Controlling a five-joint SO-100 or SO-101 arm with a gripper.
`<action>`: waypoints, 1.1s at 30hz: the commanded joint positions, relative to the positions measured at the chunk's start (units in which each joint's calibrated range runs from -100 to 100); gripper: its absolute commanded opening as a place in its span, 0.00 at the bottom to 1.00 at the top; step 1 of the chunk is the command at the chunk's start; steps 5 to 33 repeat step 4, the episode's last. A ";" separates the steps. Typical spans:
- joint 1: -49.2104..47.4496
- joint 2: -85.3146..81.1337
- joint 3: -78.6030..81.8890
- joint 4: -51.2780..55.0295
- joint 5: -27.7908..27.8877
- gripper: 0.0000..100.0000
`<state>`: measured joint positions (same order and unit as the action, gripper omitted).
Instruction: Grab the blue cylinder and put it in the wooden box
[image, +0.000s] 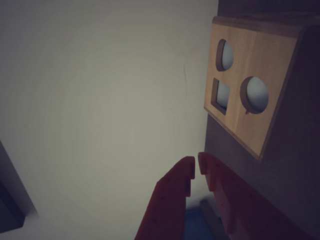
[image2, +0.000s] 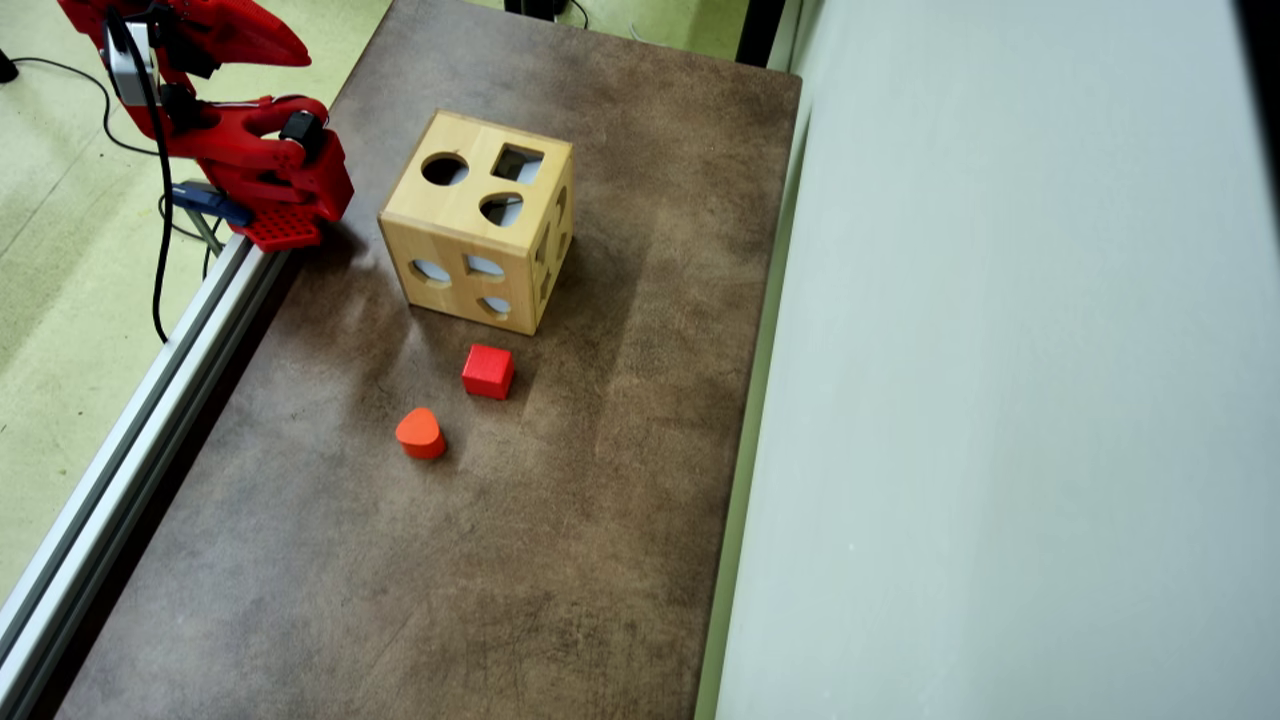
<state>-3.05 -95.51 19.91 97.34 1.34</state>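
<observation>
Resting folded back at the table's edge in the overhead view, the red arm (image2: 240, 150) sits well away from the blocks, a posture that reads as parked, not working. In the wrist view the gripper (image: 196, 167) enters from the bottom, its two red fingers (image: 172, 192) drawn almost together with only a thin slit between the tips and nothing visible in that slit, so they look closed and empty. Beyond and to the right of the fingertips stands the wooden box (image: 250, 85), one face turned to the camera with a half-round, a square and a round hole; in the overhead view the box (image2: 470, 215) sits near the arm on the brown table (image2: 520, 560), top holes facing up, ready to take a block. The blue cylinder cannot be found in either view; judging by that, it may already be inside the box, though the holes show no blue. A dim bluish patch (image: 192, 225) low between the finger bases is too blurred to name. Still out on the table lie the red cube (image2: 488, 371) and the orange-red block (image2: 420, 433), far from the fingers
</observation>
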 joint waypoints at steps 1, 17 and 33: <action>-0.21 0.18 -0.05 0.25 -0.15 0.02; -0.21 0.18 -0.05 0.25 -0.15 0.02; -0.21 0.18 -0.05 0.25 -0.15 0.02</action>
